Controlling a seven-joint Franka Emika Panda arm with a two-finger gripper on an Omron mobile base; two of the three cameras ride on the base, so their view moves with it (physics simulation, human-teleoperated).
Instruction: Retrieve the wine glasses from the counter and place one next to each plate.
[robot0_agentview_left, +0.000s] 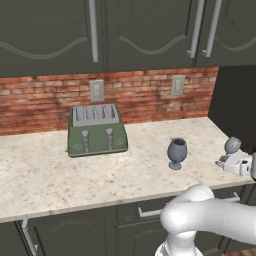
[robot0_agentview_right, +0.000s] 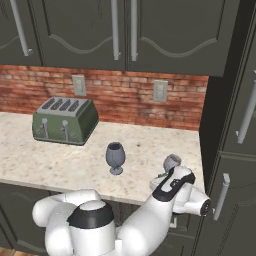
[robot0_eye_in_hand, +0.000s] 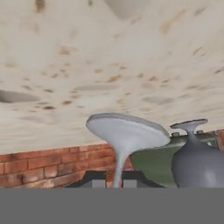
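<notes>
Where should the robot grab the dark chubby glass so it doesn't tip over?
Best on the thin stem of the squat dark glass, just under its rounded bowl, coming in level from the counter's front edge. It stands upright and alone, with free space around it. The bowl is wide and curved, so it might slip. The end effector is closed on the slimmer glass's stem this way.

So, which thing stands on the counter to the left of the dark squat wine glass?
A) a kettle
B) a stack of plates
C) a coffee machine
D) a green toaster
D: a green toaster with four slots stands against the brick wall on the counter, left of the dark squat wine glass.
</notes>
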